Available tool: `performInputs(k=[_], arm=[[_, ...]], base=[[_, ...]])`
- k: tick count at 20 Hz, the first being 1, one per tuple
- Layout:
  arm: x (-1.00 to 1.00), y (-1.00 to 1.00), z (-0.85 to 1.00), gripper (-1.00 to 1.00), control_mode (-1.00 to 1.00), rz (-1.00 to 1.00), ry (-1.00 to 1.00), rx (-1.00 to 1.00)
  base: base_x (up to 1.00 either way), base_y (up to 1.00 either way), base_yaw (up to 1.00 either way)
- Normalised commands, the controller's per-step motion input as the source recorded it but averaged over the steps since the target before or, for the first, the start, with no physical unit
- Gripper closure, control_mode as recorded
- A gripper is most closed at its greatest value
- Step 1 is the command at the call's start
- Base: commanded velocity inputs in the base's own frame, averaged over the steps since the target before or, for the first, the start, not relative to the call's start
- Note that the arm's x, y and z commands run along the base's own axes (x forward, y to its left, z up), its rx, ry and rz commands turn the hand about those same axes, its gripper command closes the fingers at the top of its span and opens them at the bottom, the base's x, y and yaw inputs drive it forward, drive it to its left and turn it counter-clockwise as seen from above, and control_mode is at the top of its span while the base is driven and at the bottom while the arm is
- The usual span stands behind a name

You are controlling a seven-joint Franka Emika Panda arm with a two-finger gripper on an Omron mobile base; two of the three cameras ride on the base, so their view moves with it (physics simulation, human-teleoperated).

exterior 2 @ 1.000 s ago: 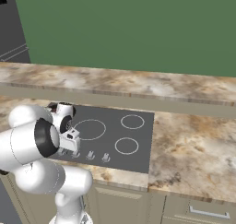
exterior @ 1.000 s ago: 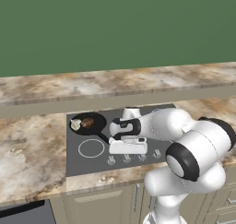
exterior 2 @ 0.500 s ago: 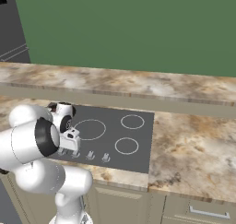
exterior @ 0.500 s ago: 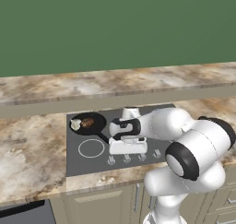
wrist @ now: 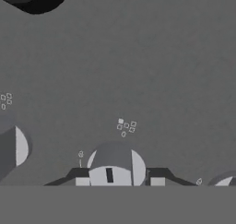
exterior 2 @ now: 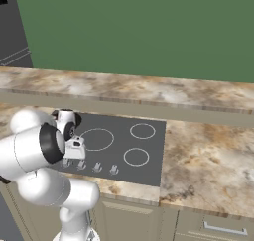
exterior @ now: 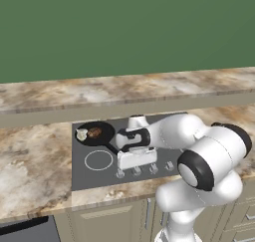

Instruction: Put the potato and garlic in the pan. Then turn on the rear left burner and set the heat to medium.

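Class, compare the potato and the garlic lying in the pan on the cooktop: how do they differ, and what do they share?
Colour: the potato is brown, the garlic whitish-cream. Position: in the left base view the garlic lies by the left rim of the pan, the potato to its right, nearer the middle. Shared: both are small lumps of about the same size, resting inside the black pan.

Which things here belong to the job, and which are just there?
Job:
- pan, on the rear left burner
- potato and garlic, inside the pan
- gripper, open around a cooktop knob

Just there:
- other burner rings
- remaining knobs
- marble counter
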Motion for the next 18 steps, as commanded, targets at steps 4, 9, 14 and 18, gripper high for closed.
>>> performInputs(k=[4,9,14,18], arm=[[0.00,0.00,0.00,1.00,-1.00,0.26,0.00,0.00],[0.00,0.00,0.00,1.00,-1.00,0.27,0.00,0.00],[0.00,-0.10,0.00,1.00,-1.00,0.28,0.00,0.01],[0.00,-0.18,0.00,1.00,-1.00,0.26,-0.02,0.09]], base=[[0.00,0.00,0.00],[0.00,0.00,0.00],[0.00,0.00,0.00],[0.00,0.00,0.00]])
